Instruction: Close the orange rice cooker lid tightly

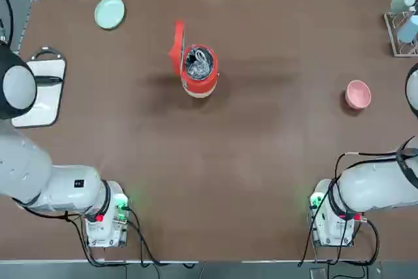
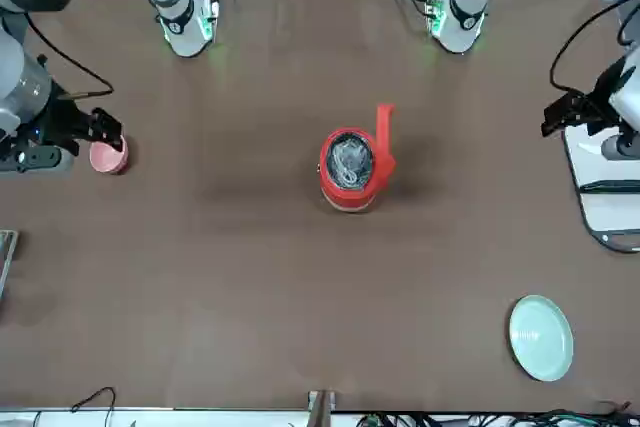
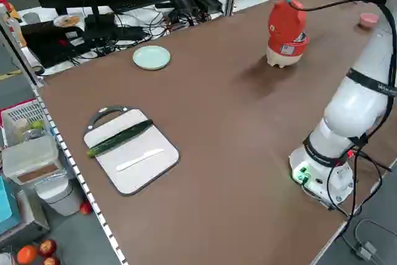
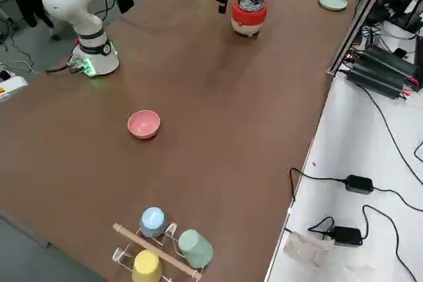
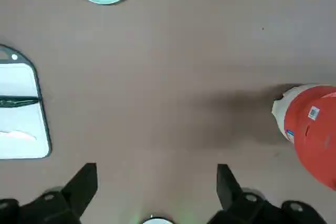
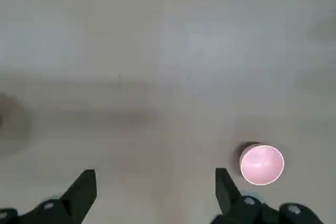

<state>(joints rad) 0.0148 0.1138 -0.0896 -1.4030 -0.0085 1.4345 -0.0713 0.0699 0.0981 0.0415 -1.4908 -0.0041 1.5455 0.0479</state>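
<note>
The orange rice cooker (image 1: pixel 198 75) stands at mid-table, a little toward the far side, its shiny inner pot (image 1: pixel 198 63) exposed. The lid (image 1: pixel 177 46) is raised upright on its hinge at the cooker's left side; the left side view shows the lid's (image 3: pixel 285 19) outer face. My left gripper (image 5: pixel 156 183) hangs open and empty high over the table's left part, to the left of the cooker (image 5: pixel 315 135). Over the right side, near the pink bowl, my right gripper (image 6: pixel 155 187) is also open and holds nothing.
A pale green plate (image 1: pixel 109 12) lies at the far left. A white cutting board (image 1: pixel 40 91) with a cucumber (image 3: pixel 118 138) and a white knife sits at the left edge. A pink bowl (image 1: pixel 358 94) is at the right; a cup rack (image 1: pixel 405 21) at the far right corner.
</note>
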